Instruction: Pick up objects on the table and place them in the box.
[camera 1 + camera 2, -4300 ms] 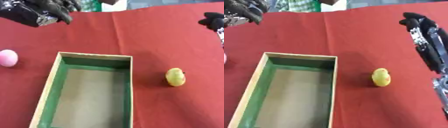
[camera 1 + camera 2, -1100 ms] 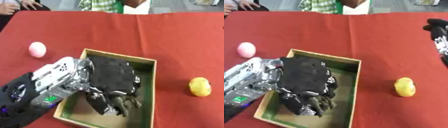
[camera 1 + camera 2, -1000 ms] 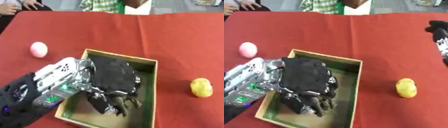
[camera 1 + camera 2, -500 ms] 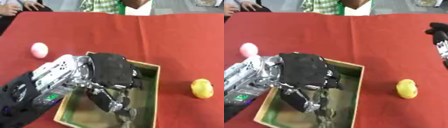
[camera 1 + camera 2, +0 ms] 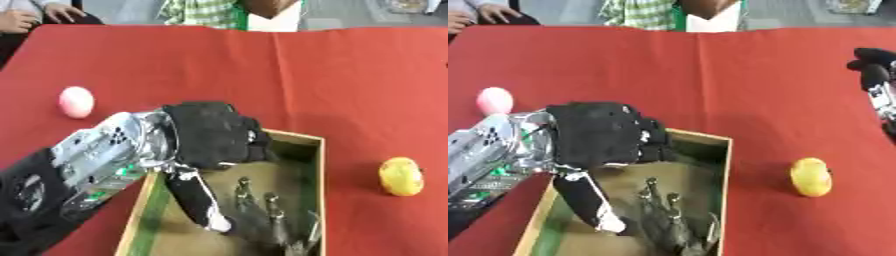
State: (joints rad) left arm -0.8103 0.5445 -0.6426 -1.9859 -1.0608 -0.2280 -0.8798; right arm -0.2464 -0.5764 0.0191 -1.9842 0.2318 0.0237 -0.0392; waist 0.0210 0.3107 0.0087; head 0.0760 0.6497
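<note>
Inside the box point(image 5: 313, 165): left hand point(image 5: 214, 137), open-fingered.

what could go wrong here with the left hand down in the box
The left hand reaches into the box with fingers spread near its right wall, so lifting out might snag the rim and drag the box. The pink ball and yellow fruit lie outside on the red cloth; a shoved box could knock either away.
</note>
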